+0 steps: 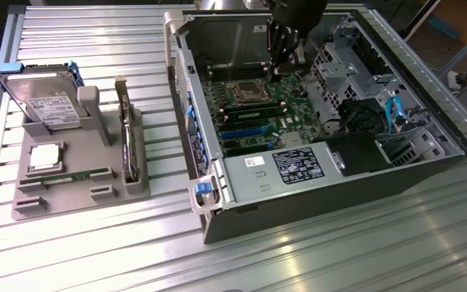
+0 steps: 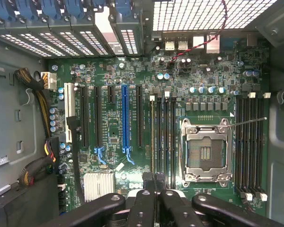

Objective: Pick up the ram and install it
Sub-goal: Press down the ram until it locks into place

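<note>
A robotics lab or assembly workshop, by the look of it. An opened computer case (image 1: 315, 121) lies on a ribbed aluminium table (image 1: 298, 255), beside a grey fixture tray (image 1: 71, 188) holding loose parts.

Open computer case (image 1: 315, 121) is placed at exterior view's right, parts tray (image 1: 79, 176) at left; gripper (image 1: 282, 58) is positioned inside case over motherboard (image 1: 254, 115).

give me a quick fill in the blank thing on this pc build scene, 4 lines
1. The end effector hangs inside the open computer ___.
2. The CPU socket on the motherboard is ___, with no chip seated in it.
3. The hard drive stands in the gray fixture on the exterior view's ___.
4. The longest coloured expansion slot on the motherboard is ___.

Missing words: case; empty; left; blue
</note>
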Robot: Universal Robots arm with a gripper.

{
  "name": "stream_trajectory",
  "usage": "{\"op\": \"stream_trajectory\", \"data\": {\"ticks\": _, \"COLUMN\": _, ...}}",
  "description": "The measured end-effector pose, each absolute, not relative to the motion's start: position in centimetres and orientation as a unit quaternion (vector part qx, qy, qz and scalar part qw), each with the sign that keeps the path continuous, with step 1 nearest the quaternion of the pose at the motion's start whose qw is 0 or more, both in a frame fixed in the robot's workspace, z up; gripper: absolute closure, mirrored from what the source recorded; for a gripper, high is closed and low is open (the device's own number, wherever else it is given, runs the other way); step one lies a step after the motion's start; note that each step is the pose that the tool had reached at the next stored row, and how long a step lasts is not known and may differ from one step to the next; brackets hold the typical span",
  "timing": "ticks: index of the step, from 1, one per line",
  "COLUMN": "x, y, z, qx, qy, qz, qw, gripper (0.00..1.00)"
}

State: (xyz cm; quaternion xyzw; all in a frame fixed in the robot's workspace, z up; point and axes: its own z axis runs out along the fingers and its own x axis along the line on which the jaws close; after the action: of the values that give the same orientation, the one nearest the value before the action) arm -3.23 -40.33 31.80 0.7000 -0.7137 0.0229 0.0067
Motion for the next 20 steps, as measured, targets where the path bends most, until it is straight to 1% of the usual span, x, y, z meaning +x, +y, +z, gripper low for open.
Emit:
{"op": "stream_trajectory", "data": {"ticks": 5, "x": -3.23, "y": -40.33, "z": 31.79, "qx": 0.686, "qy": -0.727, "qz": 0.023, "qw": 0.007, "gripper": 0.89}}
{"op": "stream_trajectory", "data": {"ticks": 20, "x": -3.23, "y": -40.33, "z": 31.77, "qx": 0.546, "qy": -0.838, "qz": 0.021, "qw": 0.011, "gripper": 0.89}}
